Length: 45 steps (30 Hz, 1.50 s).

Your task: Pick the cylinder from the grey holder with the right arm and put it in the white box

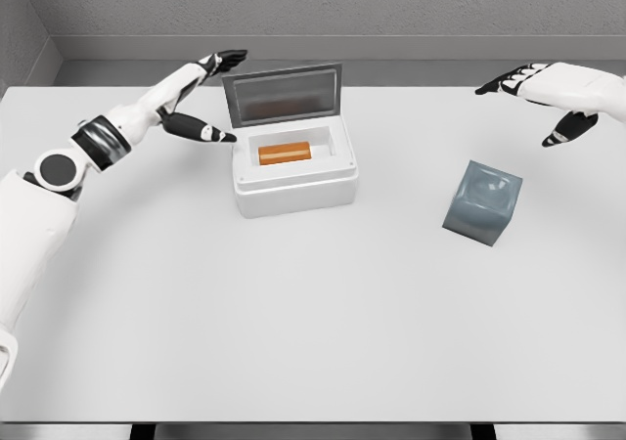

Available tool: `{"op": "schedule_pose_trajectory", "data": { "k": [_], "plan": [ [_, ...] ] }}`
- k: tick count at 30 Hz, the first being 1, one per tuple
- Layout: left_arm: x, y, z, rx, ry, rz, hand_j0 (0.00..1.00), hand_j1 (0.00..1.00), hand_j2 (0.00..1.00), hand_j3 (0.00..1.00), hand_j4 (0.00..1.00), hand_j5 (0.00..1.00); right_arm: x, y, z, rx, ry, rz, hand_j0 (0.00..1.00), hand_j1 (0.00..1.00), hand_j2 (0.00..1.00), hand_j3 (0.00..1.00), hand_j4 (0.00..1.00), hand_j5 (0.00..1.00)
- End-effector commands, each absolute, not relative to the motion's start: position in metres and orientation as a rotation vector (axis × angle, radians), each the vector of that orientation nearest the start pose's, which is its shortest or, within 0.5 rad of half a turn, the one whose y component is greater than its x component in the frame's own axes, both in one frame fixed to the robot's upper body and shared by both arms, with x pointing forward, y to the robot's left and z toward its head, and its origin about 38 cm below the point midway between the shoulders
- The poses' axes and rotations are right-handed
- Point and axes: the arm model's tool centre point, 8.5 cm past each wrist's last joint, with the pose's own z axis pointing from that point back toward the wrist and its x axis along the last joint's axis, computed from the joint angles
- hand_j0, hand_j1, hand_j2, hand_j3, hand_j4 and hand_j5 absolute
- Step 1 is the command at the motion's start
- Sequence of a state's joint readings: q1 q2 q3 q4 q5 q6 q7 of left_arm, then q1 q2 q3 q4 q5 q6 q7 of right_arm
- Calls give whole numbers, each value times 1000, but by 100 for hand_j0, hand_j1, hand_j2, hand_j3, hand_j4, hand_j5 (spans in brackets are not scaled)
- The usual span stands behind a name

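Orange cylinder (284,153) lying on its side inside white box (293,188), lid up. Grey holder (482,202) well apart to the right. Right hand (548,93) far right, fingers spread, empty. Left hand (207,98) just left of box, fingers apart, empty.

A broad, flat, pale grey bench (323,332) with a smooth matte top fills most of the view, its near edge running along the bottom of the picture. Behind its far edge rises a grey, finely textured wall (323,0), which meets a second grey wall (20,29) in a corner at the upper left. Two dark supports (142,431) show just under the bench's near edge.
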<state>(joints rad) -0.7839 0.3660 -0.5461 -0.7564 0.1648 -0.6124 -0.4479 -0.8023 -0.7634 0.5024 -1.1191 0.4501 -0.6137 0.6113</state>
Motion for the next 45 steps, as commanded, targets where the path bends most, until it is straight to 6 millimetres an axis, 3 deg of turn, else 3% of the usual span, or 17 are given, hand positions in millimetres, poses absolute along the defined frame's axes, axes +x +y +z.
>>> {"op": "schedule_pose_trajectory", "data": {
  "k": [1, 6, 9, 14, 16, 21, 25, 28, 32, 45],
  "plan": [
    [529, 262, 169, -83, -1791, -1059, 100, 100, 100, 100, 100, 100, 491, -377, 254, -583, -1273, 1899, 100, 100, 100, 100, 100, 100],
    [525, 263, 166, -95, -1793, -1051, 100, 100, 100, 100, 100, 100, 492, -376, 255, -585, -1276, 1900, 100, 100, 100, 100, 100, 100],
    [514, 273, 179, -109, -1841, -1056, 100, 100, 100, 100, 100, 100, 492, -374, 257, -586, -1286, 1902, 100, 100, 100, 100, 100, 100],
    [498, 269, 194, -189, -1871, -1104, 100, 100, 100, 100, 100, 100, 491, -375, 260, -589, -1292, 1898, 100, 100, 100, 100, 100, 100],
    [492, 274, 210, -198, -1907, -1112, 100, 100, 100, 100, 100, 100, 491, -376, 260, -590, -1290, 1898, 100, 100, 100, 100, 100, 100],
    [483, 264, 201, -256, -1883, -1142, 100, 100, 100, 100, 100, 100, 491, -376, 261, -591, -1289, 1898, 100, 100, 100, 100, 100, 100],
    [493, 274, 192, -224, -1853, -1099, 100, 100, 100, 100, 100, 100, 491, -376, 261, -591, -1289, 1898, 100, 100, 100, 100, 100, 100],
    [499, 275, 199, -211, -1866, -1089, 100, 100, 100, 100, 100, 100, 491, -376, 261, -591, -1289, 1898, 100, 100, 100, 100, 100, 100],
    [501, 272, 193, -216, -1855, -1081, 100, 100, 100, 100, 100, 100, 492, -375, 260, -588, -1295, 1896, 100, 100, 100, 100, 100, 100],
    [491, 262, 185, -271, -1824, -1147, 100, 100, 100, 100, 100, 100, 491, -375, 260, -588, -1291, 1900, 100, 100, 100, 100, 100, 100]
  ]
}}
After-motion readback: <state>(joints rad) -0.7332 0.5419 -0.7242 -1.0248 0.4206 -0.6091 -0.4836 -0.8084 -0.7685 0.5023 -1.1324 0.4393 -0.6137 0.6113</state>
